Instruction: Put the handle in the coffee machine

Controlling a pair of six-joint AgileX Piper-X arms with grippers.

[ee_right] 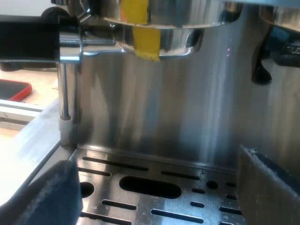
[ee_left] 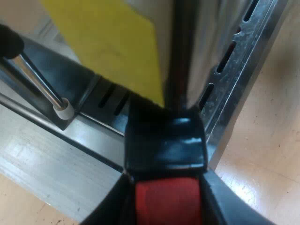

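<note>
Clamping the red-ended handle at the espresso machine, our left end effector; right end effector gapes empty over drip tray.

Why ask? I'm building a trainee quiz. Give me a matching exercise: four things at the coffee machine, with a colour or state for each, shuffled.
Things:
1 tape
2 handle
3 drip tray
4 right gripper

Colours or states:
a open
b slotted metal
c yellow
d red at its end

Pairs: 1-c, 2-d, 3-b, 4-a
</note>
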